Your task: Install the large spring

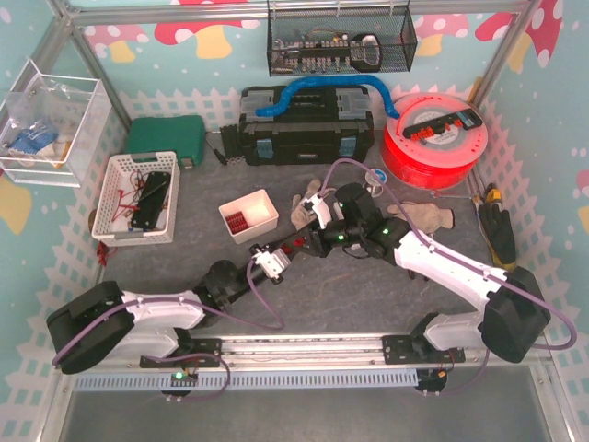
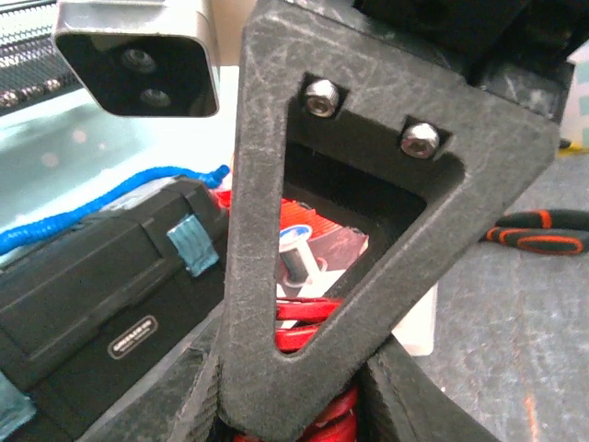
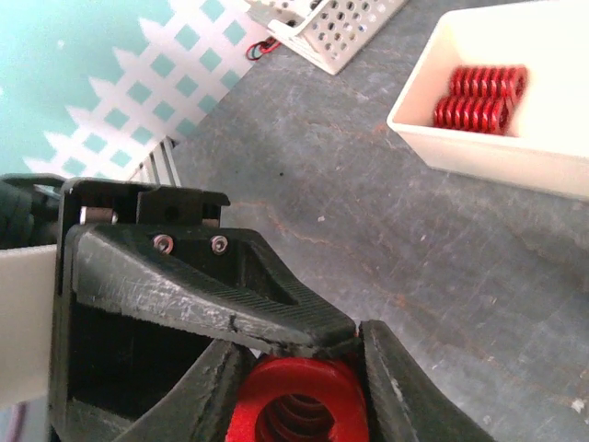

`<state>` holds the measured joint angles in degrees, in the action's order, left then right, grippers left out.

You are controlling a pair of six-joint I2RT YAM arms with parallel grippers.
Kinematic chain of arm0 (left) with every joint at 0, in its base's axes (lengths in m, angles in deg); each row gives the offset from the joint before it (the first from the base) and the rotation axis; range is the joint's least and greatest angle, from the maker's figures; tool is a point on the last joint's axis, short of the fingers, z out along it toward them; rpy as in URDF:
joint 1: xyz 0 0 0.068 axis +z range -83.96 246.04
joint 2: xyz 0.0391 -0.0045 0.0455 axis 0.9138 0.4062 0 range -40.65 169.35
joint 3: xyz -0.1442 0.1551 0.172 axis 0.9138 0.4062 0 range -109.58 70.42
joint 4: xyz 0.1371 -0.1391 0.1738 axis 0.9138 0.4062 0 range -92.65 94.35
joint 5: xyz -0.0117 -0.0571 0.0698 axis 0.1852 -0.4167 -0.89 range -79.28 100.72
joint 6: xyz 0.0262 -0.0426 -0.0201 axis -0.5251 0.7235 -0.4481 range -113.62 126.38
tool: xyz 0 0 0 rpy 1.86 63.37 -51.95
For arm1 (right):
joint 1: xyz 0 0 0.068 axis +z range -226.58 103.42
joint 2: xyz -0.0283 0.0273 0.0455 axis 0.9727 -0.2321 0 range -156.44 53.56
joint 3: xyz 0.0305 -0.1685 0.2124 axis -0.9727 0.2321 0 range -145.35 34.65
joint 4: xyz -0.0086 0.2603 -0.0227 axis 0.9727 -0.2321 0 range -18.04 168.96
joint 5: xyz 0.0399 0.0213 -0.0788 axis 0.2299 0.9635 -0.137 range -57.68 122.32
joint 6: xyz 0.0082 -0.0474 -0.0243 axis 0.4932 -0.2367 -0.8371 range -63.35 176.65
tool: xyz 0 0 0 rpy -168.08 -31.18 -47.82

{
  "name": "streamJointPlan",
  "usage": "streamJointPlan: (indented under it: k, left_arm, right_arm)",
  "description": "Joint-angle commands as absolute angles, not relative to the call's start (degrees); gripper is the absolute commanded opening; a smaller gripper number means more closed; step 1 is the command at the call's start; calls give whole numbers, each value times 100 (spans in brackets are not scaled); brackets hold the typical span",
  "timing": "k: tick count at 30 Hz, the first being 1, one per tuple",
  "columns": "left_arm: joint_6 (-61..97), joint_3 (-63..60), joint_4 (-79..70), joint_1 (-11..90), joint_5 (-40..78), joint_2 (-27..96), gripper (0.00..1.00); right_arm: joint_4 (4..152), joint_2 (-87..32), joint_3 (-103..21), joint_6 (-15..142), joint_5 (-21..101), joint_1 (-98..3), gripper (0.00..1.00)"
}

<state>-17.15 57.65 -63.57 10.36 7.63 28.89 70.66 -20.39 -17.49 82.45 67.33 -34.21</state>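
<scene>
Noted above mid-tabletop: large red coil spring [image 3: 299, 405], clenched at one end by right gripper [image 3: 304, 359], at the other by left gripper [image 2: 294, 405]. Toward far edge, nearby: white plastic tray [image 1: 262, 212] of smaller red springs [image 3: 479, 97].

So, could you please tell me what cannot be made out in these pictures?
Right wrist view: the red spring, between the fingers of the right gripper, is cut off by the bottom edge.
Left wrist view: a black triangular part covers most of the spring, so whether the left gripper holds it is unclear.
Top external view: what lies in the wire basket is too small to identify.
</scene>
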Motion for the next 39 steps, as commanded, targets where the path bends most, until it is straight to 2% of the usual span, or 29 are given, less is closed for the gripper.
streamJointPlan:
  k: [1,3,9,14,16,22,28,39]
  left_arm:
    - [-1849,5742,-6747,981,680,2899,7]
    - [-1852,5742,-6805,979,538,2972,17]
    - [-1636,5648,-6772,1008,-49,3118,60]
    - [-1018,5584,-6726,1203,-590,3155,81]
    - [-848,5577,-6681,1281,-739,3121,97]
    - [225,5520,-6299,1751,-927,2915,99]
    - [362,5396,-5845,1814,-1118,2716,99]
    - [177,5231,-5550,1790,-1011,2825,99]
  right_arm:
    - [7059,-1993,-1843,8118,6903,-3378,12]
    - [7134,-1880,-1795,8140,6819,-3378,0]
    - [7203,-1590,-1742,8234,5818,-3408,0]
    - [7035,-1355,-1727,8317,4125,-3598,0]
    - [6997,-1292,-1727,8296,3539,-3724,0]
    - [6829,-1368,-1837,8108,2535,-4469,0]
    - [6633,-1979,-2144,7931,2389,-5459,0]
    - [6596,-3151,-2773,7782,2793,-6135,0]
